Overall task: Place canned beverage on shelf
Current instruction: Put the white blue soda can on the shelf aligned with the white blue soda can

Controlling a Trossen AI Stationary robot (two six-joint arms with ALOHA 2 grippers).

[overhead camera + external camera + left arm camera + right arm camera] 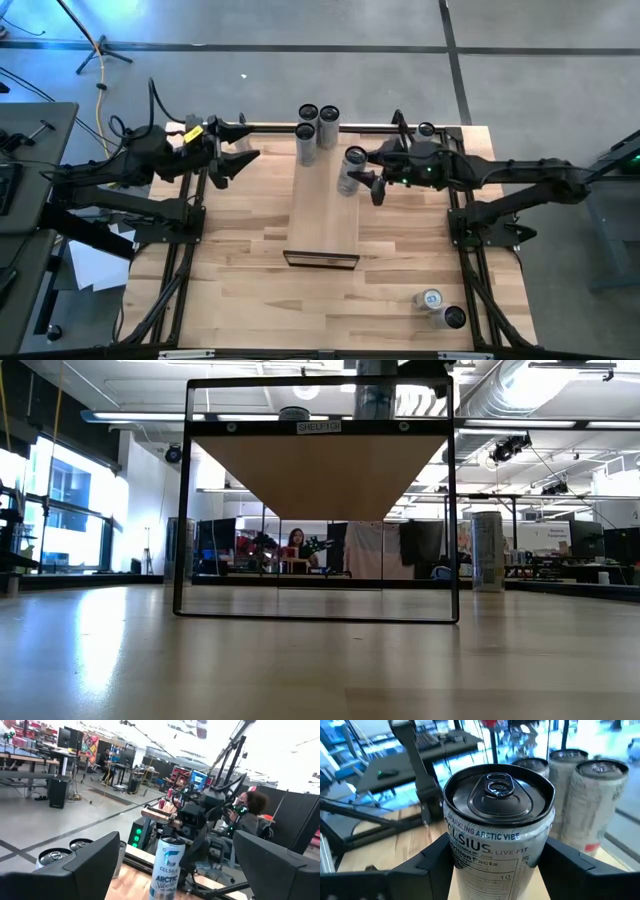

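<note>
One can: clamped upright between the fingers of the right gripper, pull-tab top up, white label reading Celsius sparkling arctic vibe.
Right gripper: closed on the held can, one dark finger pressed to each side of its upper body; reaches in from the right arm over the right long edge of the shelf, near its far half.
Held can, from other views: white cylinder just ahead of the fingertips, over the shelf's right edge; whether its base touches the board cannot be told. Seen facing the left wrist camera too.
Just past the held can: three more cans clustered upright at the shelf's far end, two of them close behind the held one in the right wrist view.
Shelf: long pale board raised on a dark frame, running from the right gripper toward the table's near side; in the low view, its underside inside a black rectangular frame, with a small label on the top bar.
Left gripper: fingers spread wide, holding nothing; across the shelf from the right gripper, over the tabletop near the far-left corner, pointing toward the held can.
Farther off: two cans at the table's near-right corner, well apart from both grippers.
Table: butcher-block top.
</note>
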